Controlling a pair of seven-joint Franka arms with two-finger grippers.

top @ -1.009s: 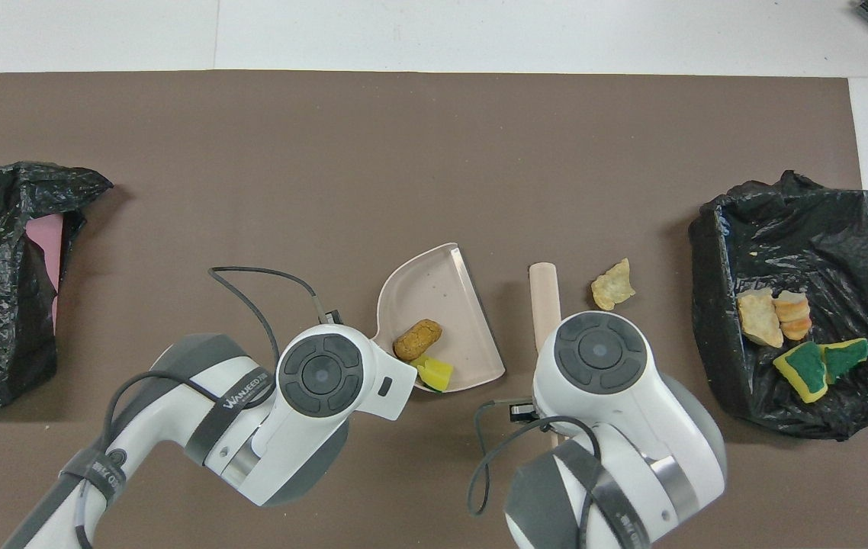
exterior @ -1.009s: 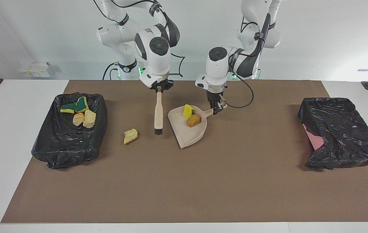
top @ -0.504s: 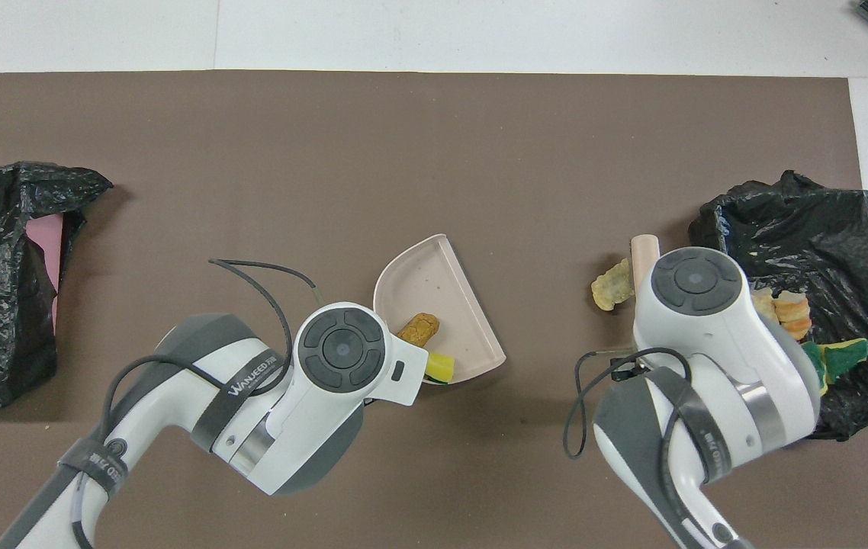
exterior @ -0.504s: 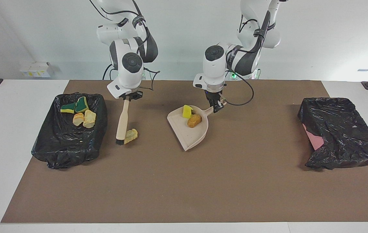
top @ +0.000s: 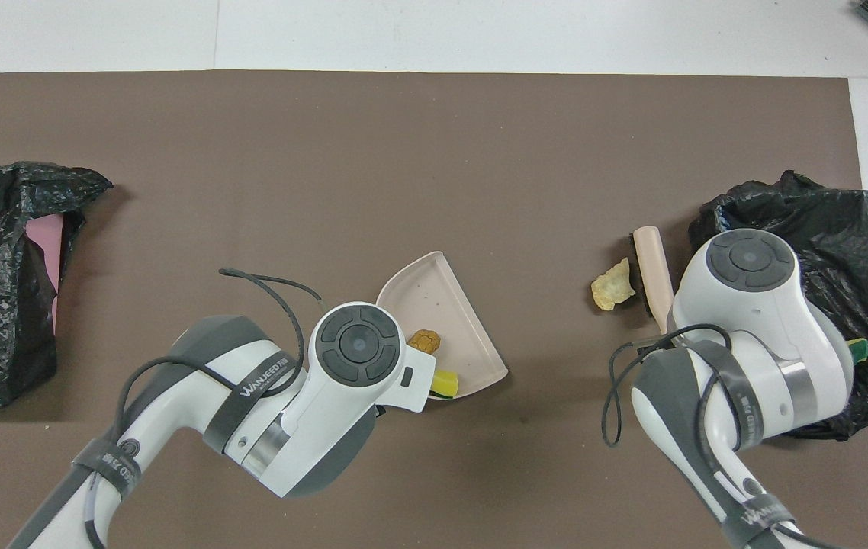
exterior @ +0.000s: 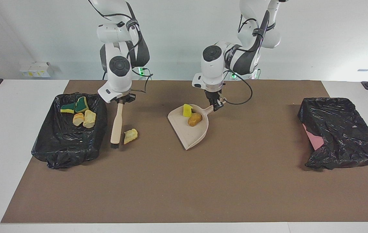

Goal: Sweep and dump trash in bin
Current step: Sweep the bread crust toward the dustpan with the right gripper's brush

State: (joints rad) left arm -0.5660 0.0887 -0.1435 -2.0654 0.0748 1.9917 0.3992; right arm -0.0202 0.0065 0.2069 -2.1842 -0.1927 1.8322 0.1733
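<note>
My right gripper is shut on the top of the brush handle. The dark bristles hang low by the mat, between the black-lined bin and one loose yellow trash scrap. In the overhead view the brush lies right beside that scrap. My left gripper is shut on the handle of the beige dustpan, which carries a yellow scrap and an orange-brown scrap. Several scraps lie in the bin.
A second bin, draped in a black bag with a bit of pink showing, stands at the left arm's end of the brown mat. In the overhead view my right wrist covers part of the bin at the right arm's end.
My right arm has carried the brush from beside the dustpan over the loose scrap to its bin side. The left gripper has turned and shifted the dustpan slightly.
</note>
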